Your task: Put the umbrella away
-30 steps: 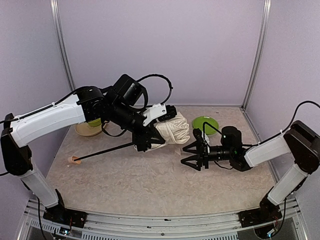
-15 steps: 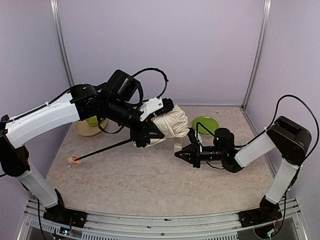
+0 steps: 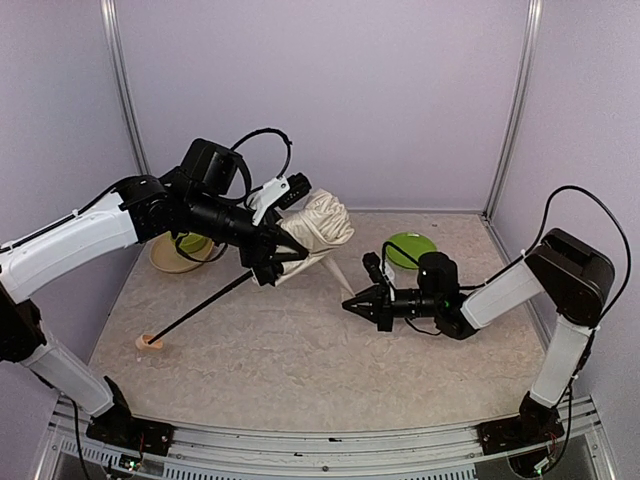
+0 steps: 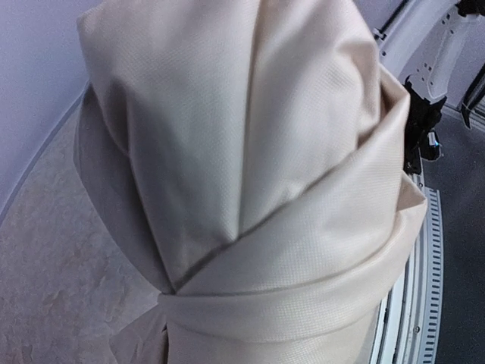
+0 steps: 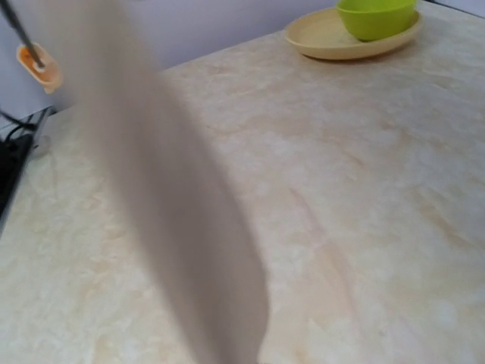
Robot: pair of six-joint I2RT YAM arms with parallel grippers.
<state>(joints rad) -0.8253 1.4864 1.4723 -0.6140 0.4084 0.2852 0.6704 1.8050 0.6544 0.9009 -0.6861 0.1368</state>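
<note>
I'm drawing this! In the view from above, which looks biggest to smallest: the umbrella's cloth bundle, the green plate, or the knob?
1. cloth bundle
2. green plate
3. knob
The bundle is held up, nearer the camera, so it may look bigger.

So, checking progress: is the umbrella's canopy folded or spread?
Folded. The umbrella shows cream fabric bunched in overlapping folds, not stretched out; its black shaft is extended.

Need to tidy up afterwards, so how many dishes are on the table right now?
3: a tan plate at the back left, a green bowl sitting on it, and a green plate at the back right. Others may be hidden from view.
</note>
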